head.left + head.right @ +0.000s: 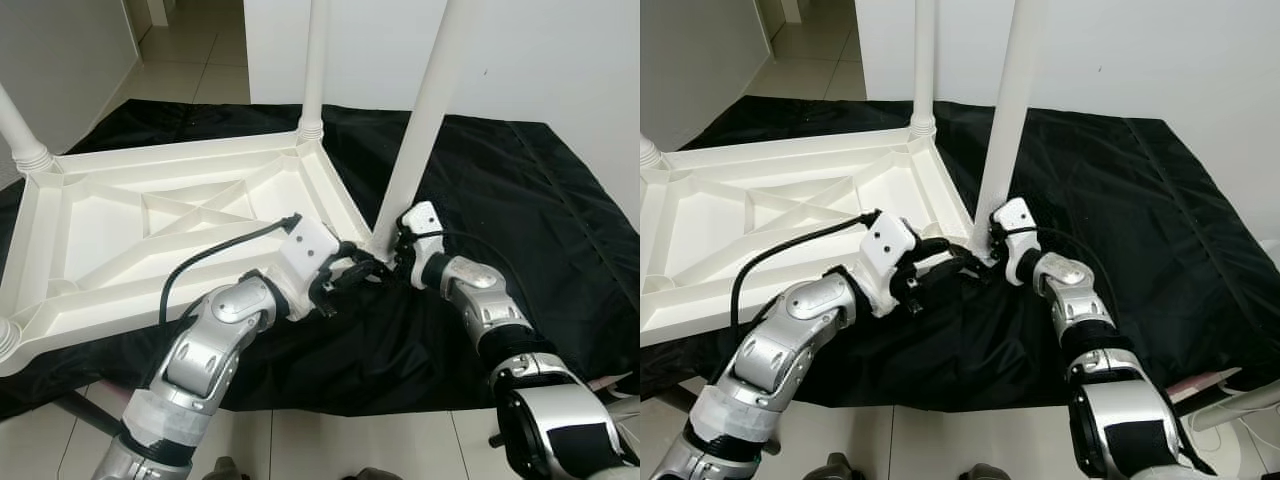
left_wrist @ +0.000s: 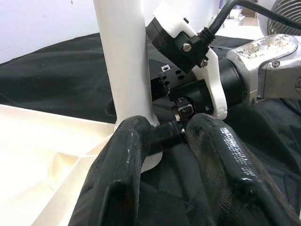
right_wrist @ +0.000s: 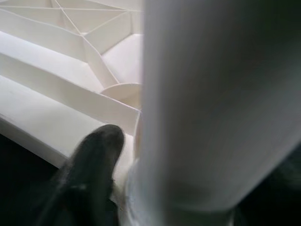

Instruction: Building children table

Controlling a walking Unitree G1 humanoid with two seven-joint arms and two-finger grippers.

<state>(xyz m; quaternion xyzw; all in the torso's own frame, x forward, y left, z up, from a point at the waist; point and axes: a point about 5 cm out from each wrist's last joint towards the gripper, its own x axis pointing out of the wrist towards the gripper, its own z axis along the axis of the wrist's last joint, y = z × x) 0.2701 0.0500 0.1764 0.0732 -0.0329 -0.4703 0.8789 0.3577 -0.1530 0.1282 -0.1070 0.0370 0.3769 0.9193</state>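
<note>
- A black cloth [image 1: 520,200] is spread over a table on a pale tiled floor [image 1: 330,440], with a white wall [image 1: 560,60] behind it.
- A white plastic table top [image 1: 150,230] is laid upside down on the cloth, its ribbed underside facing up; legs are seen standing at its far-left corner [image 1: 20,135], at its far-right corner [image 1: 315,60] and at its near-right corner.
- The left arm is bent at the elbow and reached forward and to the right, so that the left gripper [image 1: 350,272] is brought to the foot of the near-right leg [image 1: 425,110].
- In the left wrist view its fingers [image 2: 127,160] are seen parted either side of the leg's base, with a dark part of the other gripper between them; whether anything is pinched cannot be told.
- The right arm is bent inward, and the right gripper [image 1: 398,250] is pressed to the same leg's base from the right.
- In the right wrist view one black finger [image 3: 91,155] is seen against the leg beside the table's corner; the second finger is hidden, so its grip cannot be told.
- No readable writing is seen.
</note>
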